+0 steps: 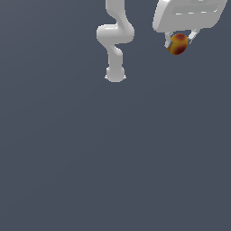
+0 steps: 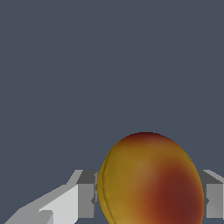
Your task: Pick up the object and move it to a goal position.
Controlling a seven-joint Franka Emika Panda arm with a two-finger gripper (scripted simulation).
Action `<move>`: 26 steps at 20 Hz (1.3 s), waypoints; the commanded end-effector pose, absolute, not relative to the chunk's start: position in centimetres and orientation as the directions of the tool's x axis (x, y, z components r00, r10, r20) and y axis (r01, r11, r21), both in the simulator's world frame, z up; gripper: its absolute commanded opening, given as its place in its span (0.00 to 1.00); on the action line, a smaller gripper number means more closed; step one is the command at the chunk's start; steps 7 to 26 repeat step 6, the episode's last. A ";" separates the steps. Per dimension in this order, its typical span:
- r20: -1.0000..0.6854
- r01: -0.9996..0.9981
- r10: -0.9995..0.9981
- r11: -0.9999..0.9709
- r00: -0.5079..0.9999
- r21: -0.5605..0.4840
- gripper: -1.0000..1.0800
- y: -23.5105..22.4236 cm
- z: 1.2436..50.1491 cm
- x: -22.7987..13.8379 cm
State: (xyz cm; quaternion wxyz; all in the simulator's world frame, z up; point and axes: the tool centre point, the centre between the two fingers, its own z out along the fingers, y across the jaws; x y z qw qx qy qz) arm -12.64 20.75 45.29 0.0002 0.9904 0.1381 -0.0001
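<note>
The ball (image 1: 177, 44), mottled red, orange and yellow, sits between the two fingers of my white gripper (image 1: 180, 42), high at the exterior view's upper right, near the camera. The gripper is shut on it and holds it in the air. In the wrist view the ball (image 2: 151, 179) fills the space between the two grey fingers (image 2: 85, 194), one on each side of it. The upper part of the hand is cut off by the exterior view's top edge.
The arm's white links and base (image 1: 115, 72) stand at the top middle of the exterior view, to the left of the gripper. A plain dark grey-blue floor (image 1: 113, 158) lies under everything.
</note>
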 end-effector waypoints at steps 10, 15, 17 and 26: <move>0.000 0.272 0.272 -0.962 0.962 0.000 0.00 21.4 46.3 -12.7; 0.000 0.272 0.272 -0.962 0.962 0.000 0.00 21.4 46.3 -12.7; 0.000 0.272 0.272 -0.962 0.962 0.000 0.00 21.4 46.3 -12.7; 0.000 0.272 0.272 -0.962 0.962 0.000 0.00 21.4 46.3 -12.7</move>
